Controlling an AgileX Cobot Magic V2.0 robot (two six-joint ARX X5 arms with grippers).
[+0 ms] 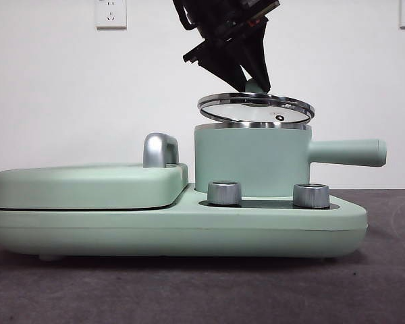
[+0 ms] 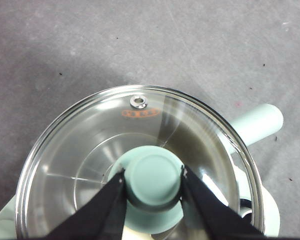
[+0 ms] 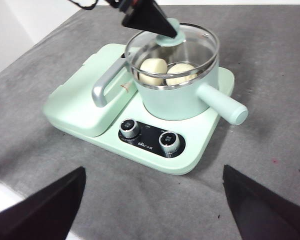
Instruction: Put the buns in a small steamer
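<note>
The mint-green steamer pot (image 1: 250, 160) stands on the cooker base, its straight handle (image 1: 347, 152) pointing right. Two cream-white buns (image 3: 154, 71) (image 3: 181, 73) lie side by side inside it, seen through the glass in the right wrist view. My left gripper (image 2: 153, 176) is shut on the lid's green knob (image 2: 154, 179) and holds the glass lid (image 1: 255, 108) tilted just above the pot's steel rim. It also shows in the front view (image 1: 253, 81). My right gripper (image 3: 152, 200) is open and empty, well back from the cooker.
The pot sits on a mint-green cooker base (image 1: 175, 229) with two chrome dials (image 1: 224, 192) (image 1: 310, 195). The flat griddle lid (image 1: 88, 185) with a chrome handle (image 1: 159, 150) lies to the pot's left. Grey cloth (image 3: 270, 165) covers the table around it.
</note>
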